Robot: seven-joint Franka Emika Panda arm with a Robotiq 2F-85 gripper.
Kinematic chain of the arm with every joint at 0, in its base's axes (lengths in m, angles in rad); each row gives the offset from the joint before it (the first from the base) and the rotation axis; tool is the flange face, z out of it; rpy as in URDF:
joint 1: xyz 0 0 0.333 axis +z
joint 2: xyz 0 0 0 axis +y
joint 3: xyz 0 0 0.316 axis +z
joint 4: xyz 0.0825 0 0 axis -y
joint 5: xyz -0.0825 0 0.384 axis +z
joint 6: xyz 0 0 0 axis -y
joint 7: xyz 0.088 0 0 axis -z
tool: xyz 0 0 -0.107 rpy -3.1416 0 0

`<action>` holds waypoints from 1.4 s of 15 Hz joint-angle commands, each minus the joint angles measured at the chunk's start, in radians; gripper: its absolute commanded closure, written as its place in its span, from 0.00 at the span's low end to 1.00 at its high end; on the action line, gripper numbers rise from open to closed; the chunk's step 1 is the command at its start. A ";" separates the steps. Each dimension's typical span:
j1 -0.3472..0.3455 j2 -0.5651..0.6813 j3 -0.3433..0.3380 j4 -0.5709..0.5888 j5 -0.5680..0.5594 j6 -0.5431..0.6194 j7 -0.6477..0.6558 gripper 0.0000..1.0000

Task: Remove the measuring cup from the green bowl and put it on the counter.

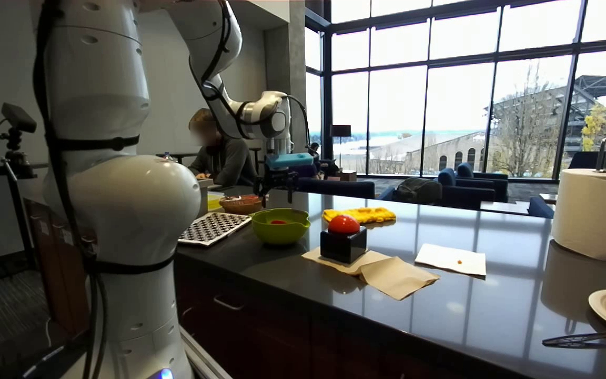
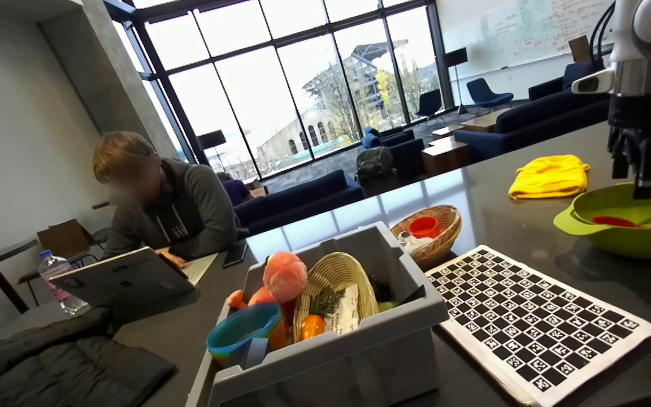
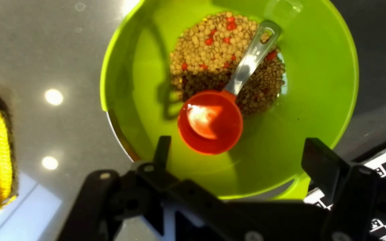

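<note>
End effector points down above the green bowl, its fingers spread wide and gripping nothing; that gap presumably serves to straddle the measuring cup. Cup sits inside the bowl, red mouth upward, with its grey handle running over a heap of lentil-like grains, which probably props it up. In the wrist view the cup lies off the midline, nearer one finger, so some re-centring seems advisable before descent; a poor approach could push it into the grains. Bowl rests on the desk, a yellow cloth near it; the bowl's curved wall likely limits finger room around the cup.
</note>
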 commanded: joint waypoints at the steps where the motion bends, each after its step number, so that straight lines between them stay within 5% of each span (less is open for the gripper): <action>1: -0.020 0.016 0.027 -0.011 0.012 0.033 0.014 0.00; 8: -0.030 0.018 0.037 -0.032 0.010 0.049 0.034 0.00; 17: -0.047 0.078 0.044 -0.051 0.036 0.226 0.072 0.00; 21: -0.053 0.083 0.049 -0.040 0.010 0.194 0.069 0.00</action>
